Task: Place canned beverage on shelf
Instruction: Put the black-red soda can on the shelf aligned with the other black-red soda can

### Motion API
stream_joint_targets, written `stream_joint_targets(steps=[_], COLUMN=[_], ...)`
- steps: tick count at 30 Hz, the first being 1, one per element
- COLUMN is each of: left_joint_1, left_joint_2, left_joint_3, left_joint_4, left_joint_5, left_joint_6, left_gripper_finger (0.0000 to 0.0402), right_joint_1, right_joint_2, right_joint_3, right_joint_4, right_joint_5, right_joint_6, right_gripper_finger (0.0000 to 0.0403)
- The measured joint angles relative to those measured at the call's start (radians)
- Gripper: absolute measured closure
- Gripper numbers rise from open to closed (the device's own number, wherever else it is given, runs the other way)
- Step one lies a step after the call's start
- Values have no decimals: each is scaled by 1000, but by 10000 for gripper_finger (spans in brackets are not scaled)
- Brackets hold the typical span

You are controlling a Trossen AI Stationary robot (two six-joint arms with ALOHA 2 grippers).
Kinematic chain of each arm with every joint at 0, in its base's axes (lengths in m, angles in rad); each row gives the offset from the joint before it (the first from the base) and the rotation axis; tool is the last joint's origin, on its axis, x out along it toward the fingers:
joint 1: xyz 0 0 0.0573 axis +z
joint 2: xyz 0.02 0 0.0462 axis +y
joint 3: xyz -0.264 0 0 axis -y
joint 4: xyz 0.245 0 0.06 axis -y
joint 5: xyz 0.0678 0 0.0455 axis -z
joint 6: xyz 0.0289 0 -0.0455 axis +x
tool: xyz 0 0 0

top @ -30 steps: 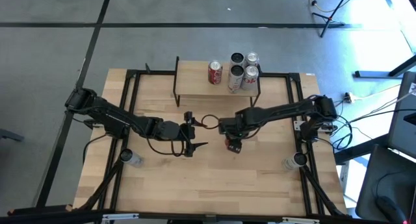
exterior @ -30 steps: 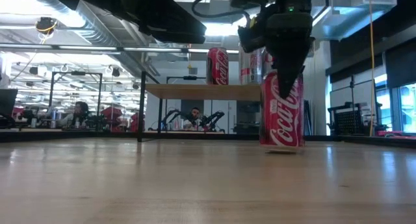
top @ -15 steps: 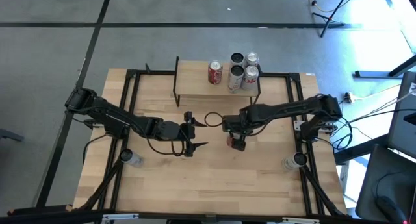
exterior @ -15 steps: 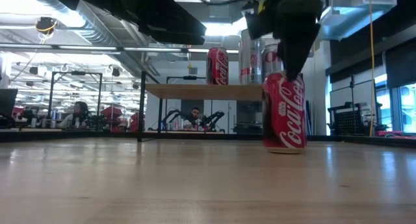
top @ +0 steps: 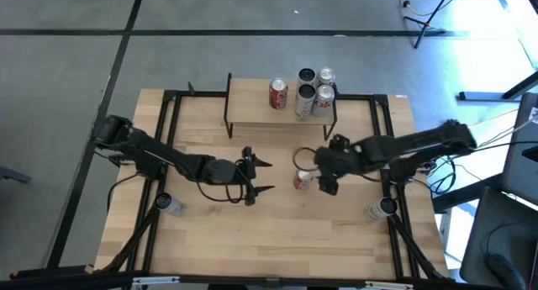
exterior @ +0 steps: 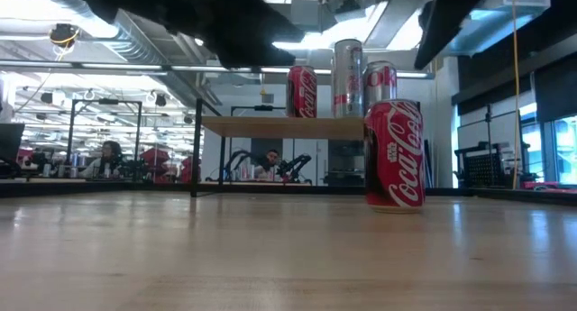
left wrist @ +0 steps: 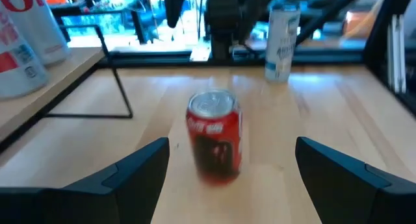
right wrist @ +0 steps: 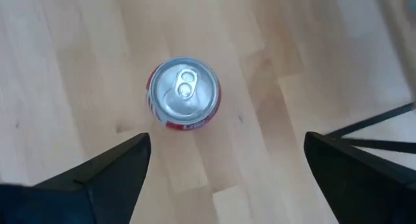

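A red cola can (top: 303,180) stands upright on its base on the wooden table, also in the low view (exterior: 394,155). My right gripper (top: 326,179) is open, above the can and a little to its right; its wrist view looks down on the can's top (right wrist: 184,94). My left gripper (top: 261,176) is open and empty, level, left of the can, which shows ahead between its fingers (left wrist: 214,136). The shelf (top: 252,113) stands at the table's far side and carries a red can (top: 278,94) and several silver cans (top: 305,97).
A black metal frame (top: 168,139) runs around the tabletop. A small pale drink can stands near each lower corner, one left (top: 168,204) and one right (top: 382,208). Bare wood lies in front of the can toward the near edge (top: 269,239).
My right gripper has set the red can down upright, let go of it, and gone up and toward the table's right edge. The can now stands alone on the table. My left gripper has shifted slightly toward the can.
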State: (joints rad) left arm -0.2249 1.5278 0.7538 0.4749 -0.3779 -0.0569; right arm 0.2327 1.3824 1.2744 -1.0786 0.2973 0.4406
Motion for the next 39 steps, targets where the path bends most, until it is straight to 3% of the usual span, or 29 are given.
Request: stream_joint_targets(steps=[5,15,20,29,39], left_joint_1=[0,-24,-32,-30,6], left_joint_2=[166,445,524,625,628], left_joint_3=[41,343,445,527,520], left_joint_4=[159,136,142,148,136], left_joint_5=[-27,-301,-417,-491,-403], left_joint_6=[-22,-21,-21,-72,-155], left_gripper_finger=[83,83,83,83,83], right_joint_1=[91,101,101,101,101], right_joint_2=[-169,-357,-365,-366,-366], right_joint_3=[-177,-370,-440,-546,-553], right_joint_4=[170,424,483,547,562], right_joint_5=[202,505,549,545,539], right_joint_6=[25,-76,-80,-45,-45], right_gripper_finger=[13,13,13,13,13])
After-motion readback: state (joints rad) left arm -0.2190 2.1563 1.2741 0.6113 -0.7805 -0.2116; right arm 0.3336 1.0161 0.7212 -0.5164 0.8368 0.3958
